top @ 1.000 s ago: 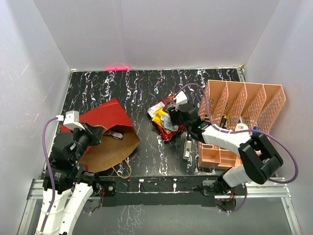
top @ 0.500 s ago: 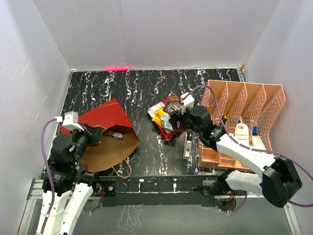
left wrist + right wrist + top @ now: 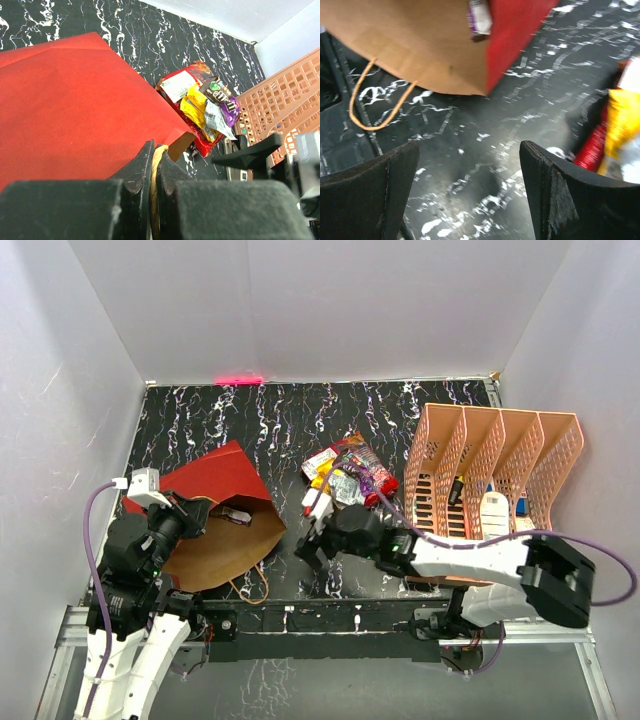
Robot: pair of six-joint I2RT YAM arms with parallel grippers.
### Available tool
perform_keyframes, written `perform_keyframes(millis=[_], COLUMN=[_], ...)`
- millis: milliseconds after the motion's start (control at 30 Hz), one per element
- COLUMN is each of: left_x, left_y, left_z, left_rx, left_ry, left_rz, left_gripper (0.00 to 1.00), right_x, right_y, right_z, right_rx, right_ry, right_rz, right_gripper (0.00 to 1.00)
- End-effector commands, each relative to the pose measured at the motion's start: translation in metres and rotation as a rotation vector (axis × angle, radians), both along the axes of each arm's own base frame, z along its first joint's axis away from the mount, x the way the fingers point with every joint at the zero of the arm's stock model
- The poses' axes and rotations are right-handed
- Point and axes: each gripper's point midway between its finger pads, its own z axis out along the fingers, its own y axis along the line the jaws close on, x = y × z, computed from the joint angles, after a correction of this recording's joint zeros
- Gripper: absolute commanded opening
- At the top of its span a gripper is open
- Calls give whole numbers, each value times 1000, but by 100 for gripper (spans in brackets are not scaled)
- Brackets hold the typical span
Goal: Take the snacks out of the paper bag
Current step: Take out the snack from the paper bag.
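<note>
The red paper bag point(image 3: 213, 480) lies on its side at the left, its brown mouth point(image 3: 225, 548) facing right. A purple-and-white packet point(image 3: 237, 515) lies inside the mouth and also shows in the right wrist view point(image 3: 480, 17). My left gripper point(image 3: 192, 512) is shut on the bag's tan cord handle point(image 3: 156, 155) and holds the top edge up. A pile of red, yellow, purple and silver snacks point(image 3: 350, 472) lies mid-table and shows in the left wrist view point(image 3: 205, 107). My right gripper point(image 3: 312, 538) is open and empty, low over the table between pile and bag point(image 3: 469, 150).
A salmon lattice file rack point(image 3: 495, 455) stands at the right with a white bottle point(image 3: 493, 510) in it. A grey-and-white gadget point(image 3: 234, 167) lies by the rack. The bag's other cord handle point(image 3: 360, 100) loops onto the table near the front edge.
My right arm has left the snack pile and swung left and toward the near edge, jaws open, to just off the bag's mouth. The left arm and bag have not moved.
</note>
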Motion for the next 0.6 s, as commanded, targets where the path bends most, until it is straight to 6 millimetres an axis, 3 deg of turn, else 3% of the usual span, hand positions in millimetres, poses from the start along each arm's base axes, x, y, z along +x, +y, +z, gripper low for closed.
perform_keyframes(millis=[0,100,333,500,567], left_x=[2,2,2,0,0], left_y=[-1,-1,-1,-1,-1], left_z=[5,5,6,7,7], left_rx=[-8,-8,-9,-12,-12], left_ry=[-24,-24,-30,-36,-38], left_rz=[-3,-4,-5,-5,-7], left_gripper=[0,0,0,0,0], right_x=[-15,-25,-50,-40,-32], right_y=[53,75,122,151,165], right_z=[18,7,19,25,28], right_rx=[65,21,-7,30,47], right_ry=[-87,-108,-365,-497,-513], right_rz=[88,130,356,373,341], right_gripper=[85,85,85,79,69])
